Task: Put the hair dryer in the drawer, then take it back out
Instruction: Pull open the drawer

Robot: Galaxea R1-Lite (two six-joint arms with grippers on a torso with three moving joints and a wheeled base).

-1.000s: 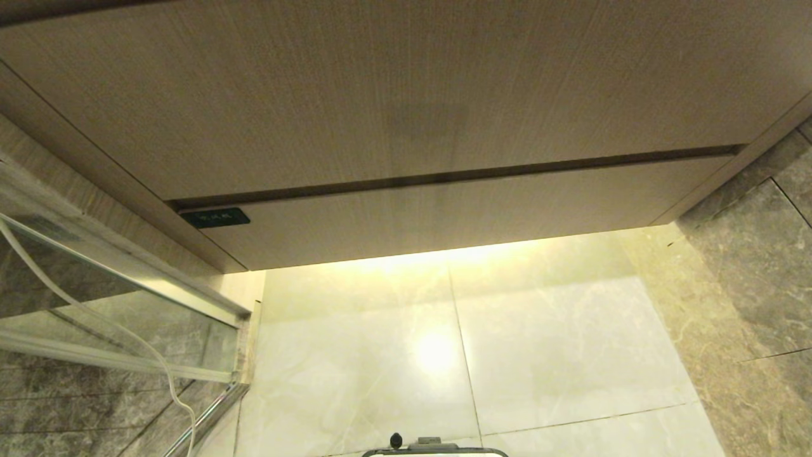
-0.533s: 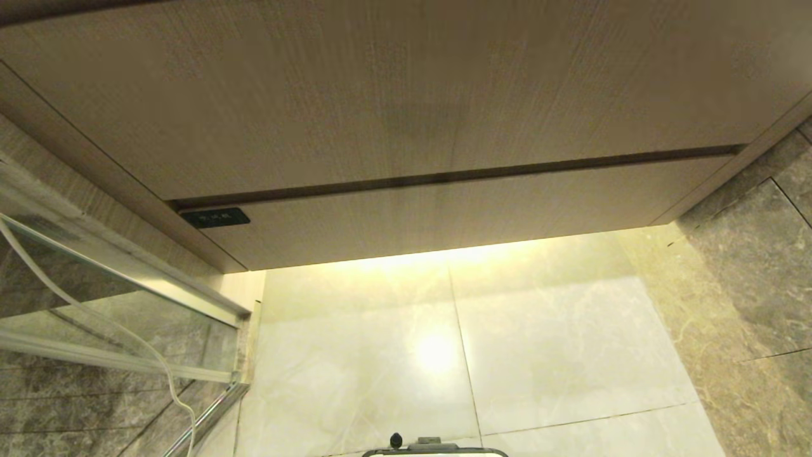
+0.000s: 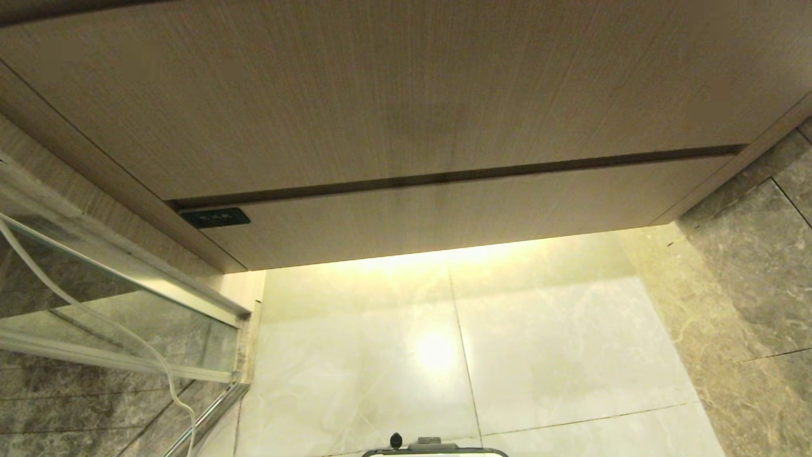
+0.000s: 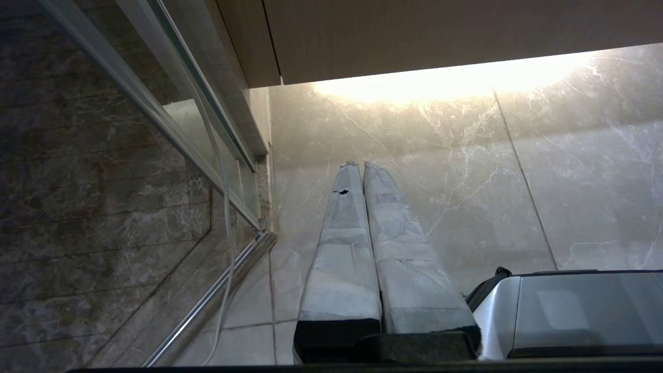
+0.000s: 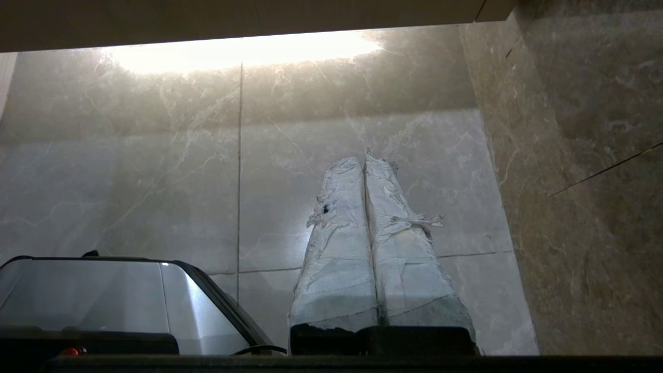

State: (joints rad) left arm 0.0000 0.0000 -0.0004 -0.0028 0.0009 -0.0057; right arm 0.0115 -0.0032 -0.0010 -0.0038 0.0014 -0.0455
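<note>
A bathroom is showing here: a wood vanity point(image 3: 406, 95) is hanging over glowing marble floor tiles point(image 3: 539, 343), beside a glass shower screen point(image 3: 114, 304).

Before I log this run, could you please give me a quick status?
Left gripper and right gripper shut, empty, parked over the floor. Drawer closed. Hair dryer not in view. Nothing blocking.

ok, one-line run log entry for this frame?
phase: pre-start | drawer: closed | hair dryer: not in view | left gripper: shut, empty, parked above floor | right gripper: shut, empty, parked above floor
</note>
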